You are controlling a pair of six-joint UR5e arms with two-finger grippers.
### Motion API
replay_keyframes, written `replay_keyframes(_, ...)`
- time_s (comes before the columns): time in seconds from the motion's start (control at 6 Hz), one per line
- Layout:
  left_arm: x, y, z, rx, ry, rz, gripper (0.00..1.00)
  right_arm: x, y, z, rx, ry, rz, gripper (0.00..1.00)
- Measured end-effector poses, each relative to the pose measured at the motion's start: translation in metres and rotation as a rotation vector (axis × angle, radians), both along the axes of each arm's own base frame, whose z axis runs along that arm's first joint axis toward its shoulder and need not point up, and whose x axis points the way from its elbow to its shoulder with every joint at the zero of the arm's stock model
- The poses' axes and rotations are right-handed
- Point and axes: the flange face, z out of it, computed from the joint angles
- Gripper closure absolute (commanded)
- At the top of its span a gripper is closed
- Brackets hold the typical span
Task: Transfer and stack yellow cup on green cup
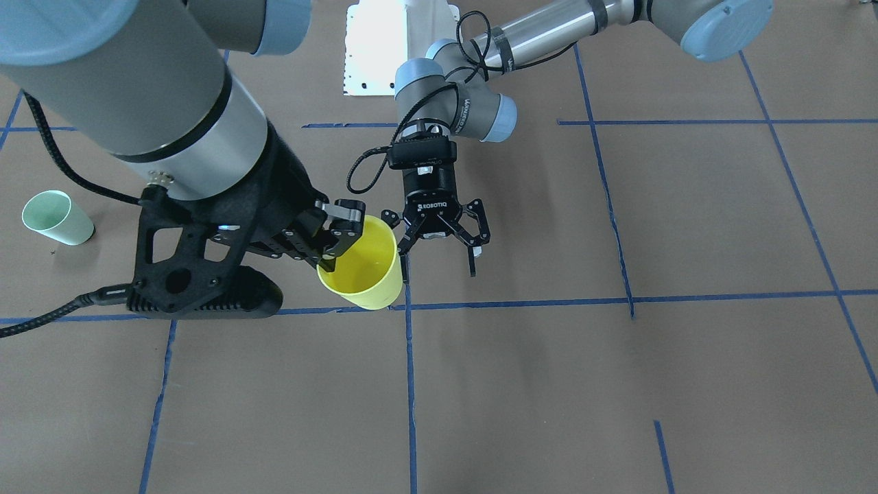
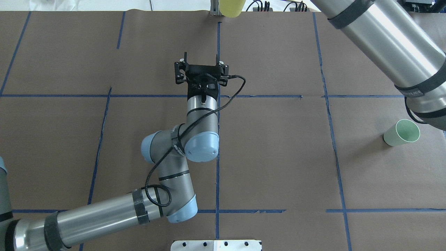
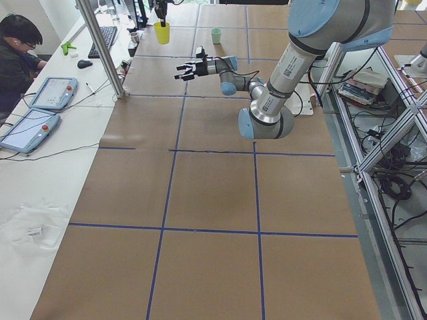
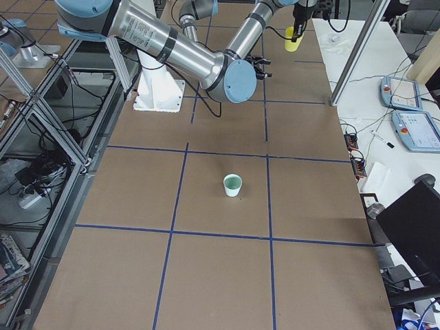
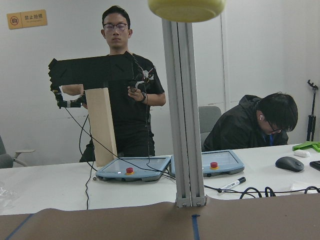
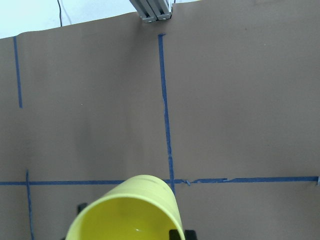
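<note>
My right gripper (image 1: 333,252) is shut on the rim of the yellow cup (image 1: 362,266) and holds it upright, in the air above the table's far middle. The cup also shows in the right wrist view (image 6: 127,214), in the overhead view (image 2: 232,8), and from below in the left wrist view (image 5: 186,7). My left gripper (image 1: 439,263) is open and empty, just beside the yellow cup and lower. It also shows in the overhead view (image 2: 201,64). The green cup (image 1: 58,218) (image 2: 402,132) stands upright on the table on my right side, far from both grippers.
An aluminium post (image 5: 182,125) stands at the table's far edge, close behind the yellow cup. Two operators, tablets (image 5: 132,170) and a mouse are on the desk beyond it. A white base plate (image 1: 384,48) sits at my side of the table.
</note>
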Motion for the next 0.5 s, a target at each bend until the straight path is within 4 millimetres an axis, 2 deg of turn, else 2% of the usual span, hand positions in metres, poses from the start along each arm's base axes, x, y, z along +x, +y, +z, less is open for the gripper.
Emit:
replay_keyframes(0.33, -0.089, -0.044, -0.003, 0.002, -0.070, 0.128, 0.00, 0.028, 0.027, 0.063, 0.045, 0.007, -0.012, 1.00)
replay_keyframes(0.5, -0.119, -0.065, 0.003, -0.013, -0.078, 0.183, 0.00, 0.048, 0.049, 0.097, 0.053, 0.008, -0.003, 1.00)
